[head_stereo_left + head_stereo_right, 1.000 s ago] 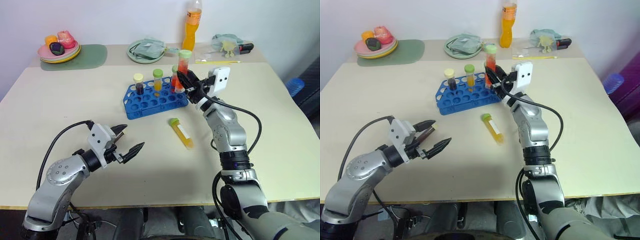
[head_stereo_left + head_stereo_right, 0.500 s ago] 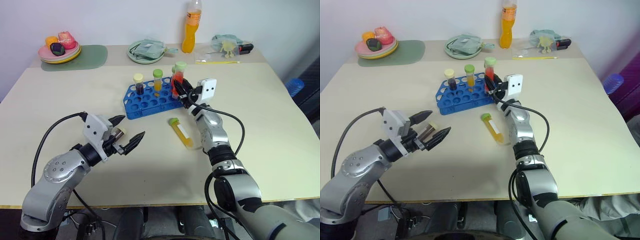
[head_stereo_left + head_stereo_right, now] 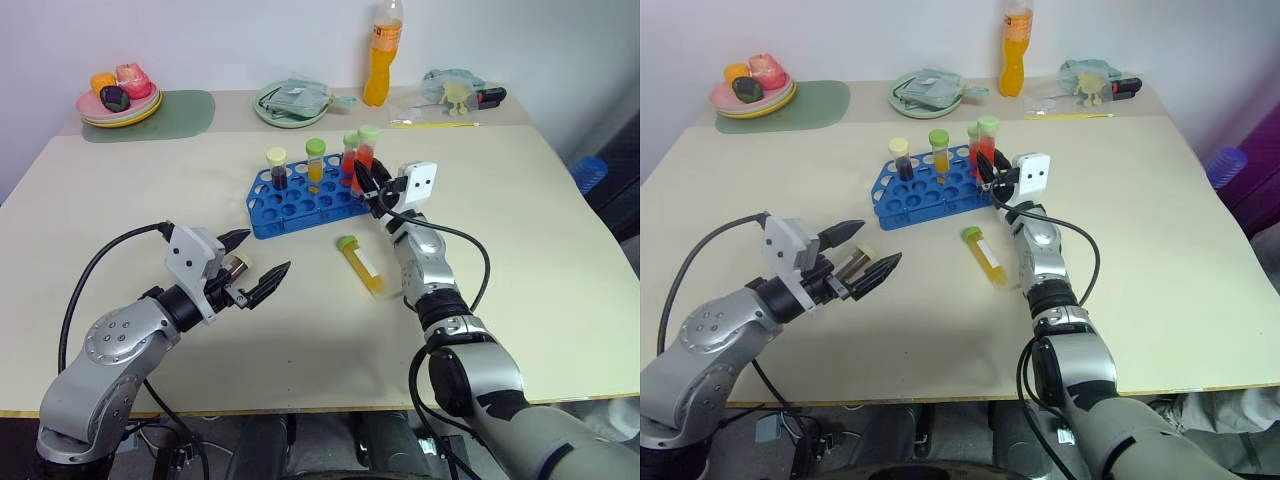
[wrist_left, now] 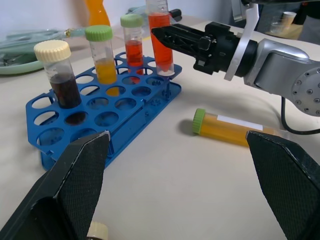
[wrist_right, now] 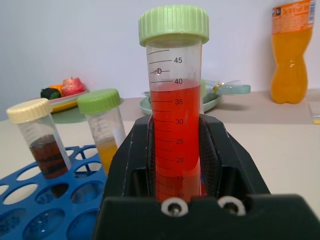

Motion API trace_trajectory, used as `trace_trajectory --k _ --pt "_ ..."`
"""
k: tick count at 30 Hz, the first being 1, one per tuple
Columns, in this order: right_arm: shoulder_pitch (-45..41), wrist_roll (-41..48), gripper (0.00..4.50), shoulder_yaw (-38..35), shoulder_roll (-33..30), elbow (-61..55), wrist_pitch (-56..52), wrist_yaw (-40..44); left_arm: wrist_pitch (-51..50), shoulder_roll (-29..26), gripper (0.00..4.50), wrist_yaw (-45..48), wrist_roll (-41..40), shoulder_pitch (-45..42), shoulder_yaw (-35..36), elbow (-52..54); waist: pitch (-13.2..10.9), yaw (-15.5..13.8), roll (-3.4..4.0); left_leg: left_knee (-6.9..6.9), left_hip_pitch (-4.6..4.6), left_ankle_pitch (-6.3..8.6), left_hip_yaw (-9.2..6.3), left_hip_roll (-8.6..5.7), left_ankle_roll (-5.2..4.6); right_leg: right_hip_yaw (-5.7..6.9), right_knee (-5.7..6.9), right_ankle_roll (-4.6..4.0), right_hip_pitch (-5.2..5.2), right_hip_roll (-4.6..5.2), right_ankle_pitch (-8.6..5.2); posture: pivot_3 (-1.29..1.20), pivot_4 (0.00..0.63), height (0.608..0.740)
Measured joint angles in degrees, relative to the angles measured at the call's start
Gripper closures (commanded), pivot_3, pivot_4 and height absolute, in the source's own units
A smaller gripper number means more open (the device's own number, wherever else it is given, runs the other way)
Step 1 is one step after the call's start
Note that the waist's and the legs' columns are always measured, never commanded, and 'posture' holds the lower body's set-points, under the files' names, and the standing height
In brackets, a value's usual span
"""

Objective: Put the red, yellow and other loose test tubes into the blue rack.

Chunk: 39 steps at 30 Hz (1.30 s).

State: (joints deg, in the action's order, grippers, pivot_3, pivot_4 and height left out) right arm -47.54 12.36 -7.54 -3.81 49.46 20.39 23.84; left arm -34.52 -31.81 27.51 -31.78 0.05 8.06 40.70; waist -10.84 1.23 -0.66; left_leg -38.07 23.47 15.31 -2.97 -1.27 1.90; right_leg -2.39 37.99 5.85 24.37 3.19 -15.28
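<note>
Clamped jaws of the right gripper (image 3: 372,182) hold a red test tube (image 5: 175,115) with a green cap upright at the blue rack's (image 3: 305,205) right end, its lower end down at the rack's holes; the left gripper (image 3: 258,270) hovers over the near left of the beige table (image 3: 520,250) with its jaws spread wide and nothing between them; across the rack stand three tubes, a dark one with a cream cap (image 3: 278,170), a yellow one with a green cap (image 3: 316,160) and a second red one (image 4: 134,47) just beside the held tube; on the tabletop in front of the rack lies a loose yellow test tube (image 3: 363,266), green cap toward the rack, well apart from either gripper.
</note>
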Motion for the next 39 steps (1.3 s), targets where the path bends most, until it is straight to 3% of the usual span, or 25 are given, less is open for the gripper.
trace_trajectory --k 23,26,30,31,35,39 --pt "-2.70 -3.72 3.61 -0.55 0.58 10.55 9.26 -3.68 2.47 0.03 0.00 1.21 1.04 1.76 -0.12 -0.35 0.00 0.04 0.00 0.00 -0.03 -0.01 0.00 0.01 0.02 -0.01 0.00 -0.01 -0.03 -0.01 0.00 0.00 0.150 0.729" --pt "-2.70 -3.70 2.38 -0.72 0.81 11.01 9.95 -3.45 2.82 0.04 0.00 1.66 1.19 2.61 -0.12 -0.44 0.00 0.09 0.00 0.01 -0.03 -0.01 -0.01 0.01 0.02 -0.01 0.00 -0.01 -0.03 -0.01 0.00 0.00 0.150 0.729" --pt "-2.62 -2.56 0.33 -1.46 1.15 11.22 9.95 -2.42 4.12 0.09 0.00 2.37 1.33 3.69 -0.11 -1.20 0.00 0.09 0.00 0.01 -0.03 -0.01 0.00 0.01 0.02 -0.01 0.00 -0.01 -0.03 -0.01 0.00 0.00 0.150 0.729" --pt "-2.62 -2.22 0.08 -1.86 1.12 11.20 9.94 -2.20 4.30 0.11 0.00 2.45 1.38 4.04 -0.11 -1.48 0.00 0.06 0.00 0.01 -0.03 -0.01 -0.01 0.01 0.02 -0.01 0.00 -0.01 -0.03 -0.01 0.00 0.00 0.150 0.729" --pt "-2.37 -0.54 0.08 -2.75 0.45 7.02 7.93 -2.00 5.60 0.17 0.00 2.69 2.00 4.82 -0.10 -1.81 -0.01 0.00 0.02 0.01 -0.03 -0.01 -0.01 0.01 0.02 -0.02 0.00 -0.01 -0.03 0.00 0.00 0.00 0.150 0.729" --pt "4.63 1.34 0.08 -1.08 -7.41 -14.19 -5.14 2.55 7.06 0.08 0.00 2.86 2.55 8.05 2.15 -2.14 -0.02 -0.66 0.04 0.02 0.00 0.02 -0.04 -0.03 -0.04 0.00 -0.05 -0.01 -0.05 0.09 -0.01 0.00 0.150 0.729"
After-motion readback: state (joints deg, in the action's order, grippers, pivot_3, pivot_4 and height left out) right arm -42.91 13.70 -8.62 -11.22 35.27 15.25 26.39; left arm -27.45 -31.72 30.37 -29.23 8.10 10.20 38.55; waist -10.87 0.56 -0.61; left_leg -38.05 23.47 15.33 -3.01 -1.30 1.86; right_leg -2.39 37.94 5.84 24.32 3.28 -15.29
